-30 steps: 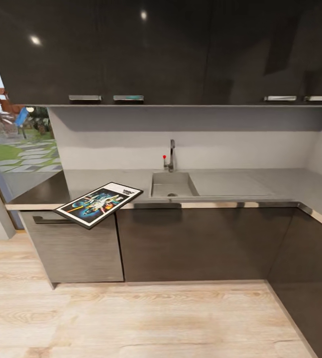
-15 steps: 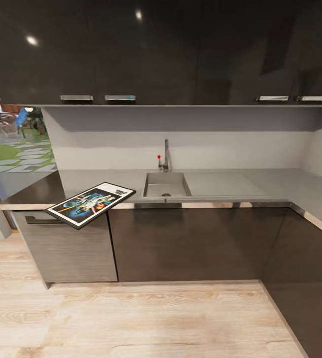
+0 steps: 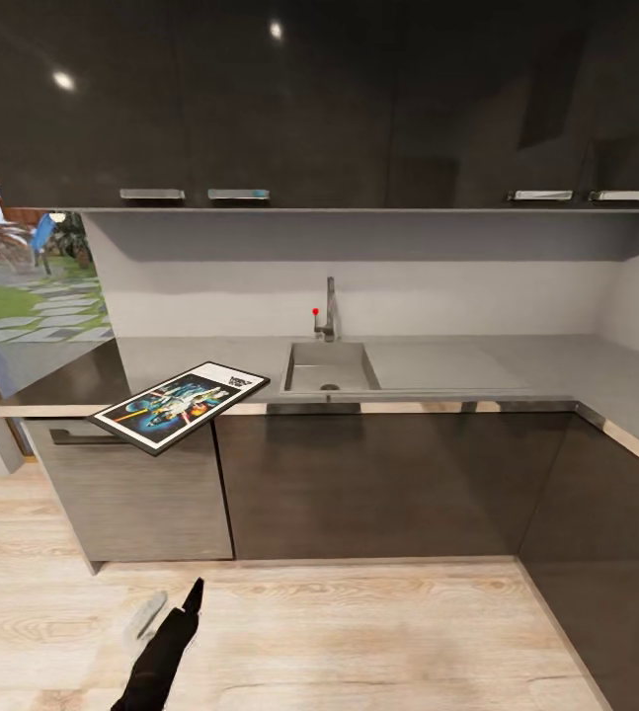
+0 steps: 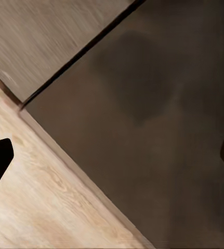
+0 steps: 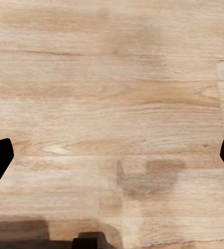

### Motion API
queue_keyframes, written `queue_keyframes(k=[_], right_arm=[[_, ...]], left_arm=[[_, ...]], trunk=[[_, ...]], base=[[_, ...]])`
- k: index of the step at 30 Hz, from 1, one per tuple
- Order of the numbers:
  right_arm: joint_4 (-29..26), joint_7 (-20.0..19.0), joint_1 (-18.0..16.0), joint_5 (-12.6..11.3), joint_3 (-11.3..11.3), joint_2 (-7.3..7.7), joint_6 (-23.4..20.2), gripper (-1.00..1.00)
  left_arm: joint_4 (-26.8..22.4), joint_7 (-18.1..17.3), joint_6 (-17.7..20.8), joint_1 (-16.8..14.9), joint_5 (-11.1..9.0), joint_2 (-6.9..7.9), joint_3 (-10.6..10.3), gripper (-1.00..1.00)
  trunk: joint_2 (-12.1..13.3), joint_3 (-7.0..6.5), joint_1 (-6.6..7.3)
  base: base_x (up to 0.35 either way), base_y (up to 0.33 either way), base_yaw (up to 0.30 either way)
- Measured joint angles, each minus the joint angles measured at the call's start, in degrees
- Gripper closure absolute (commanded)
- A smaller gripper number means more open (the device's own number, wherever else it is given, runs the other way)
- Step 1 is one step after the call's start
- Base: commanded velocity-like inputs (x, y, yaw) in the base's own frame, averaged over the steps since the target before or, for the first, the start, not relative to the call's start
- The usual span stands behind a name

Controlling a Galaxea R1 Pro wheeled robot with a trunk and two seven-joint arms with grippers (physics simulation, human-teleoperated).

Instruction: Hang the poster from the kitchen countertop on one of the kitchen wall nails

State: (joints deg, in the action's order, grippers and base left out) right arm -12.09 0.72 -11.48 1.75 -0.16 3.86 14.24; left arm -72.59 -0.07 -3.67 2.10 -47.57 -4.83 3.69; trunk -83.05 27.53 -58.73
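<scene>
Our left fingers (image 4: 112,155) stand wide apart, one dark tip at each edge of the left wrist view, holding nothing and touching nothing; between them we see a dark cabinet door (image 4: 158,129) and a strip of wooden floor (image 4: 44,207). Our right fingers (image 5: 112,161) are likewise spread wide and empty, hanging over bare floor planks.

In the head view our left arm (image 3: 161,657) rises into the lower edge above the floor, a black tapered shape with a pale grey part beside it; half a second ago nothing of it showed, while the rest of the scene has stayed as it was.

We count one poster (image 3: 179,406). It lies flat at the left end of the bench (image 3: 477,367), turned at an angle, its near corner jutting past the front edge over the lower cabinets. It sits just left of the one sink (image 3: 330,368), apart from it, with one tap (image 3: 328,314) behind. Four cabinet handles (image 3: 238,195) line the upper cupboards.
</scene>
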Motion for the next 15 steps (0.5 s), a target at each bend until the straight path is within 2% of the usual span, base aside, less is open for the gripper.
queue_keyframes(k=[1,7,9,10,15], right_arm=[[0.0,0.0,0.0,0.0,0.0,0.0,0.0,-1.0],[0.1,0.0,0.0,0.0,0.1,-0.01,0.0,-1.0],[0.1,0.0,0.0,0.0,0.1,0.0,0.0,-1.0],[0.1,0.0,0.0,0.0,0.1,0.0,0.0,-1.0],[0.1,0.0,0.0,0.0,0.1,-0.01,0.0,-1.0]], left_arm=[[-2.9,0.0,0.7,0.0,-2.9,-0.06,-0.9,-1.0],[-9.1,0.2,2.3,0.0,-12.9,-0.67,-2.4,-1.0],[-13.1,0.2,2.7,0.0,-19.2,-2.27,-2.9,-1.0],[-14.4,0.2,2.8,0.0,-20.5,-2.65,-3.0,-1.0],[-15.9,0.3,2.8,0.0,-22.8,-3.19,-3.1,-1.0]], trunk=[[0.0,0.0,0.0],[0.0,0.0,0.0],[0.0,0.0,0.0],[0.0,0.0,0.0],[0.0,0.0,0.0]], base=[[0.0,0.0,0.0],[0.0,0.0,0.0],[0.0,0.0,0.0],[0.0,0.0,0.0],[0.0,0.0,0.0]])
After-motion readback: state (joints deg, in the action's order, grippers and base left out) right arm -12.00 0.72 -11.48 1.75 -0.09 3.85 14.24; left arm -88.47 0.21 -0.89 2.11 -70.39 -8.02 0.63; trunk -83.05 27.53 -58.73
